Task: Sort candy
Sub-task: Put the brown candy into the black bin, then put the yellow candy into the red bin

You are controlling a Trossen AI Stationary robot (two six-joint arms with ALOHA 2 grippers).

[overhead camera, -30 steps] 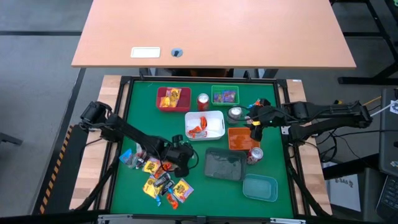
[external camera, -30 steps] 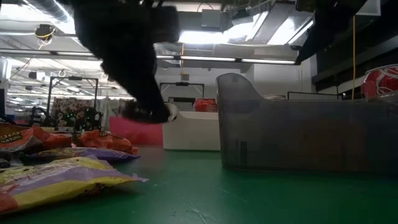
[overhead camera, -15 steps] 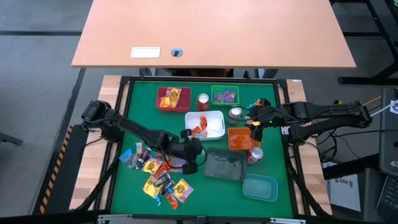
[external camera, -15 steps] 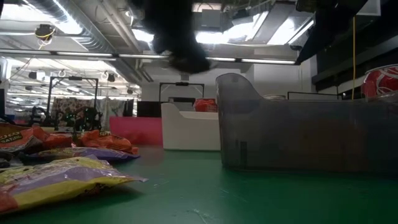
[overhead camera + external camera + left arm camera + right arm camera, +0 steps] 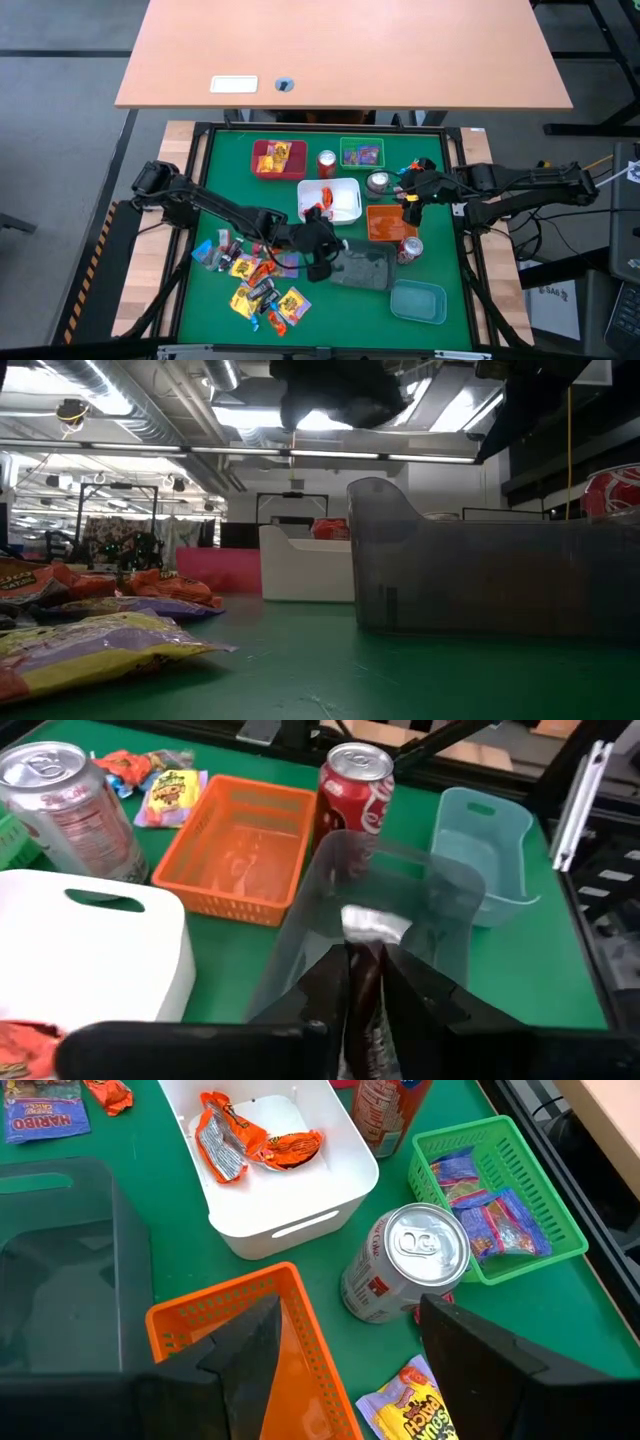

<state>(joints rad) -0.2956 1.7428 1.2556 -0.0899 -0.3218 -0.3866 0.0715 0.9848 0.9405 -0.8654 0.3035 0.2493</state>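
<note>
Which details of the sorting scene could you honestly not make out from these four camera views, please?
- Grey tray contents: low view, its cloudy wall hides them.
- Dark candy in the left gripper: left wrist view, label hidden by the fingers.
- Candy pile: high view, wrappers too small to read.
- Right gripper: right wrist view, base cut off by the edge.

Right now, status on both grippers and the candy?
Left gripper clamps dark candy over grey tray edge. Right gripper open above orange tray. Nothing blocking.

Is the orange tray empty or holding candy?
Empty. The left wrist view shows the orange tray's bare mesh floor, and the right wrist view shows nothing in the part it sees.
</note>
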